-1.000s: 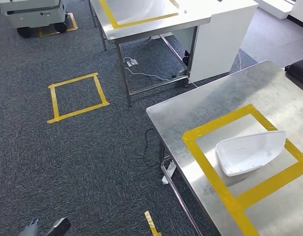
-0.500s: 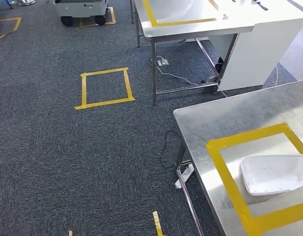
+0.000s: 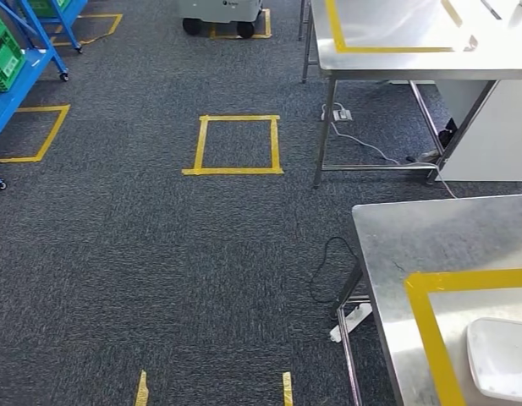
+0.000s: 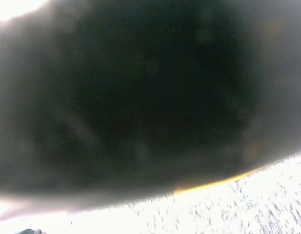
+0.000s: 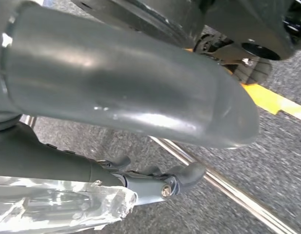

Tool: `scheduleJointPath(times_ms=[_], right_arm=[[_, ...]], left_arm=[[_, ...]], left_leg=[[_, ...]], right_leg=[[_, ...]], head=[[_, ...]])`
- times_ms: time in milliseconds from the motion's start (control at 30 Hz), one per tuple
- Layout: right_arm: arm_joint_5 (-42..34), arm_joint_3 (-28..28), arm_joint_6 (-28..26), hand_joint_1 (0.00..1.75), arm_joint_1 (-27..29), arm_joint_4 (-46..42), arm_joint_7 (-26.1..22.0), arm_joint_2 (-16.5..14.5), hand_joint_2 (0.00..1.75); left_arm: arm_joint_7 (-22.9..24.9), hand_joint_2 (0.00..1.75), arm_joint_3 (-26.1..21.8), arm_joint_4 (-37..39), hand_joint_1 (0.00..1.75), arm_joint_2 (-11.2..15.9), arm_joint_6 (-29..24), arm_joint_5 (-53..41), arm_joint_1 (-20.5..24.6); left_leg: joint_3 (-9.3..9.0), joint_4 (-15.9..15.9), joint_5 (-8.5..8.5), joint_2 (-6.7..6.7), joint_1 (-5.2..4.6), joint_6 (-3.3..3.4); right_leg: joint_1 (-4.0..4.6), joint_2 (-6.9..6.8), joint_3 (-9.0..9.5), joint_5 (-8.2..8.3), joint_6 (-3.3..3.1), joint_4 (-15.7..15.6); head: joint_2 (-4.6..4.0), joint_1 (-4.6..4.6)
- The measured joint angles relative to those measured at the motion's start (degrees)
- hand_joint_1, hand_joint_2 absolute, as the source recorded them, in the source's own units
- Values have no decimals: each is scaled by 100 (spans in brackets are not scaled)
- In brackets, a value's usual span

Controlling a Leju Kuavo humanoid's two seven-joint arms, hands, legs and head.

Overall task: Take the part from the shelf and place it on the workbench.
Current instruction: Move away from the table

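Note:
The white shell-shaped part (image 3: 501, 357) lies on the steel workbench (image 3: 398, 245) at the lower right of the head view, inside a yellow tape frame (image 3: 429, 334); the picture's edge cuts it off. A blue shelf (image 3: 19, 80) holding green crates (image 3: 1, 51) stands at the far left. In the right wrist view my right hand (image 5: 115, 97) hangs above carpet, its thick thumb apart from the darker fingers (image 5: 178, 178), with nothing in it. The left wrist view is a dark blur, and the left hand cannot be made out.
A second steel table (image 3: 411, 51) with a yellow frame stands at the back right beside a white cabinet (image 3: 494, 127). A wheeled grey cart (image 3: 220, 13) is at the back. Yellow tape squares (image 3: 235, 144) mark the carpet; cables and a power strip (image 3: 350, 321) lie under the workbench.
The camera has swung left: workbench and part slid toward the right edge, and the blue shelf came into view. The part lies where it did inside its frame.

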State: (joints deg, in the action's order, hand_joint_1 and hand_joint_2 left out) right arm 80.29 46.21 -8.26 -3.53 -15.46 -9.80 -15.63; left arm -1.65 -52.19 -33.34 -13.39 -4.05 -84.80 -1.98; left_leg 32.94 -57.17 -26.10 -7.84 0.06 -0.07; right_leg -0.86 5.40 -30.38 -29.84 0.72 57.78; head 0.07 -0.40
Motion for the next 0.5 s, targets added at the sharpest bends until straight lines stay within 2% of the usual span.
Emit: scheduleJointPath(times_ms=[33,67,100,167,200,233,267,300,333,400,433,467,500], right_arm=[[-24,18,-4,0,0,0,-14,-5,0],[-48,35,-9,0,-3,-2,-29,-13,0],[-63,51,-13,0,-8,-4,-40,-22,0],[-73,77,-17,0,-5,-8,-50,-37,0],[-77,85,-13,0,3,-8,-51,-39,0],[-87,95,-3,0,10,-8,-50,-39,0],[-107,109,12,0,14,-9,-50,-39,0],[-132,130,29,0,14,-10,-52,-39,0],[-161,159,44,0,14,-16,-57,-39,0],[-212,223,66,0,20,-34,-71,-39,0],[-235,256,76,0,24,-43,-76,-39,0],[-255,290,86,0,27,-50,-78,-39,0],[-273,325,95,0,29,-55,-77,-39,0]], left_arm=[[-11,0,9,1,0,-16,-1,0,-15],[-22,0,16,3,0,-33,-2,0,-30],[-30,0,23,4,0,-48,-3,0,-39],[-44,0,43,7,0,-78,-3,0,-29],[-62,0,55,10,0,-92,-2,-1,-19],[-98,0,65,13,0,-105,5,-1,-12],[-174,0,66,15,0,-117,30,-1,-16],[-289,0,56,16,0,-127,65,-1,-24],[-433,0,39,16,0,-133,102,0,-33],[-746,0,-7,17,0,-145,163,0,-29],[-882,0,-33,19,0,-155,176,1,-14],[-990,0,-66,23,0,-167,186,3,5],[-1069,0,-112,28,0,-179,191,5,20]], left_leg=[[19,2,11,-49,17,-37],[41,-26,-10,21,19,-68],[95,-132,-88,173,14,-96],[358,-691,-426,573,3,-139],[548,-1086,-618,676,14,-160],[709,-1427,-751,715,27,-176],[789,-1611,-782,731,40,-189],[754,-1572,-701,748,51,-199],[597,-1305,-529,790,59,-202],[148,-515,-194,1052,45,-190],[-12,-225,-116,1172,30,-164],[-90,-78,-106,1252,12,-133],[-99,-40,-129,1252,-9,-99]], right_leg=[[5,-75,16,16,-31,-9],[8,-149,27,35,-64,-25],[6,-233,38,50,-101,-48],[15,-430,51,55,-158,-74],[24,-536,49,47,-176,-74],[30,-641,47,39,-183,-73],[33,-738,47,31,-185,-73],[34,-821,51,23,-181,-73],[33,-896,63,12,-170,-72],[55,-1025,97,-25,-123,-62],[73,-1083,102,-47,-92,-57],[91,-1137,113,-68,-62,-55],[101,-1194,134,-84,-34,-57]], head=[[0,2],[0,-2],[0,-15],[0,-48],[0,-59],[0,-61],[0,-61],[0,-62],[0,-63],[0,-66],[0,-65],[0,-60],[0,-55]])
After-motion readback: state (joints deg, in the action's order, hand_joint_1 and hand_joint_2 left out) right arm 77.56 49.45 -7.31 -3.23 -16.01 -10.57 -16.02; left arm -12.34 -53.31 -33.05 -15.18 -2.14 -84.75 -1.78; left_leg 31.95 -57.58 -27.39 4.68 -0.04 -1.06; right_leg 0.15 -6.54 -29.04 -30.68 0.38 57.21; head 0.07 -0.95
